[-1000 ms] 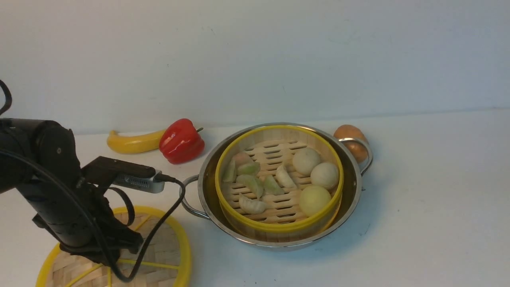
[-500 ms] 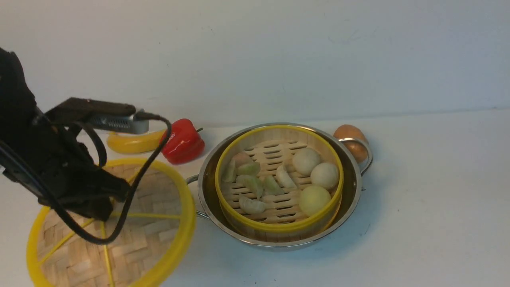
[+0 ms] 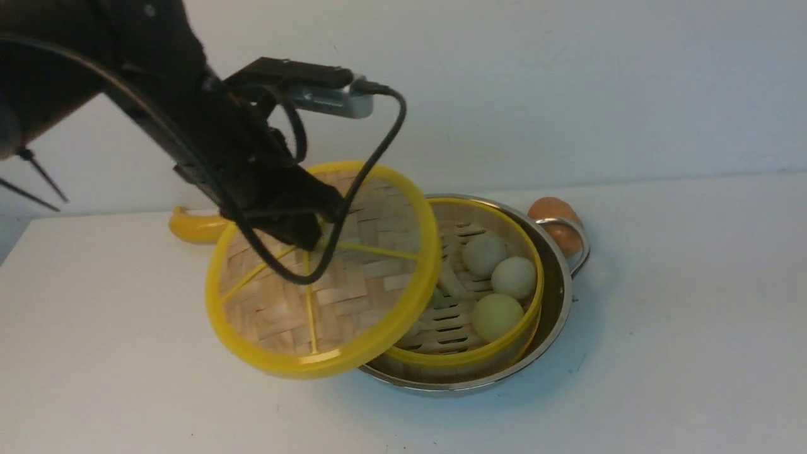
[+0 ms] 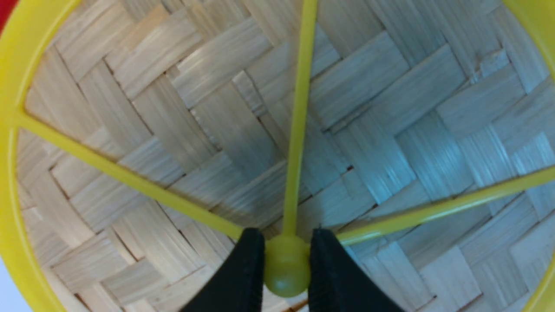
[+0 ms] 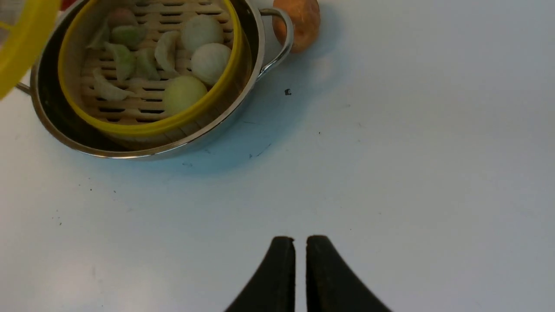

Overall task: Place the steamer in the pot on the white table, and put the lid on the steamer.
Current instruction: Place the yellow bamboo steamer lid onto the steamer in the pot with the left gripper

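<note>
My left gripper [image 3: 309, 230] is shut on the central hub of the lid [image 3: 328, 290], a woven bamboo disc with a yellow rim and spokes. I hold the lid tilted in the air, overlapping the left part of the steamer [image 3: 504, 340]. The left wrist view shows the black fingers [image 4: 247, 268] pinching the hub, with the lid [image 4: 173, 108] filling the picture. The steamer sits inside the shiny pot [image 3: 558, 296] on the white table [image 3: 693, 315]. My right gripper [image 5: 300, 239] hovers shut and empty over bare table, well away from the pot [image 5: 256, 47].
Round buns [image 3: 514, 277] and dumplings [image 5: 125, 60] lie in the steamer. A brown round vegetable [image 3: 555, 211] rests behind the pot's right handle [image 3: 577, 236]. A banana [image 3: 189, 230] lies at the back left, partly hidden by my left arm.
My left arm has lifted the lid off the table at the front left. It has carried it up and to the right, over the pot's left edge. The right gripper's jaws have hardly moved.
</note>
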Action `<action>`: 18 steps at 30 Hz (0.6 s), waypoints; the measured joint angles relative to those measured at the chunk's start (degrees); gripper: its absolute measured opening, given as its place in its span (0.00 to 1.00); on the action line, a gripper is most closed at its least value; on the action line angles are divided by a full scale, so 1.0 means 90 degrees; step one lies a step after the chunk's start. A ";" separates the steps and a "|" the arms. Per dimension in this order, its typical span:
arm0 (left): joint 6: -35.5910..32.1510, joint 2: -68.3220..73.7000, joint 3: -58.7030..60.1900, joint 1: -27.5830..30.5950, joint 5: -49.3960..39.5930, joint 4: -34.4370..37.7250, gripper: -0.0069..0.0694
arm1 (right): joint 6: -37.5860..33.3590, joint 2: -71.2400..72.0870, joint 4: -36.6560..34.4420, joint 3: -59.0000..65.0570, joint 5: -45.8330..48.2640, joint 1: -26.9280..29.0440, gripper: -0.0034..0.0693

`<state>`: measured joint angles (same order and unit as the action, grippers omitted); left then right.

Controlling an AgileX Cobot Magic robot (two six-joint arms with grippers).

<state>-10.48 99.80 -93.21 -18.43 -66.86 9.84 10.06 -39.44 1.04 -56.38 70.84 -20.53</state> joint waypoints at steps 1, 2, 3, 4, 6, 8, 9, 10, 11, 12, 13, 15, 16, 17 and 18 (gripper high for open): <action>0.0000 0.0220 -0.0268 -0.0141 0.0032 -0.0051 0.25 | 0.0000 0.0000 -0.0028 0.0000 0.0000 0.0000 0.13; 0.0000 0.0405 -0.0495 -0.0224 0.0059 -0.0117 0.25 | -0.0002 0.0000 -0.0059 0.0000 0.0000 0.0000 0.13; 0.0000 0.0554 -0.0679 -0.0270 0.0064 -0.0173 0.25 | -0.0002 0.0000 -0.0116 0.0000 0.0000 0.0000 0.13; 0.0000 0.0772 -0.0949 -0.0346 0.0070 -0.0232 0.25 | -0.0008 0.0000 -0.0152 0.0000 0.0000 0.0000 0.13; 0.0000 0.1021 -0.1258 -0.0433 0.0064 -0.0308 0.25 | -0.0008 0.0000 -0.0214 0.0000 0.0000 0.0000 0.13; 0.0000 0.1386 -0.1707 -0.0529 0.0033 -0.0338 0.25 | -0.0015 0.0000 -0.0277 0.0000 0.0000 0.0000 0.13; 0.0000 0.1545 -0.1889 -0.0572 -0.0002 -0.0343 0.25 | -0.0014 0.0000 -0.0295 0.0000 0.0000 0.0000 0.13; 0.0000 0.1636 -0.1991 -0.0587 -0.0032 -0.0355 0.25 | -0.0014 0.0000 -0.0301 0.0000 0.0000 0.0000 0.13; -0.0041 0.1828 -0.2195 -0.0642 -0.0094 -0.0355 0.25 | -0.0014 0.0000 -0.0300 0.0000 0.0000 0.0000 0.13; -0.0073 0.1956 -0.2315 -0.0684 -0.0116 -0.0355 0.25 | -0.0014 0.0000 -0.0300 0.0000 0.0000 0.0000 0.13; -0.0100 0.2073 -0.2413 -0.0712 -0.0126 -0.0360 0.25 | -0.0014 0.0000 -0.0300 0.0000 0.0000 0.0000 0.13; -0.0115 0.2178 -0.2495 -0.0755 -0.0126 -0.0369 0.25 | -0.0014 0.0000 -0.0300 0.0000 0.0000 0.0000 0.13; -0.0130 0.2331 -0.2589 -0.0786 -0.0132 -0.0389 0.25 | -0.0014 0.0000 -0.0300 0.0000 0.0000 0.0000 0.14; -0.0150 0.2390 -0.2619 -0.0804 -0.0132 -0.0409 0.25 | -0.0014 0.0000 -0.0300 0.0000 0.0000 0.0000 0.14; -0.0157 0.2428 -0.2625 -0.0804 -0.0132 -0.0411 0.25 | -0.0014 0.0000 -0.0307 0.0000 0.0000 0.0000 0.14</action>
<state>-11.89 121.65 -116.84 -25.67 -68.05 6.14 9.93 -39.44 -1.72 -56.38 70.84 -20.53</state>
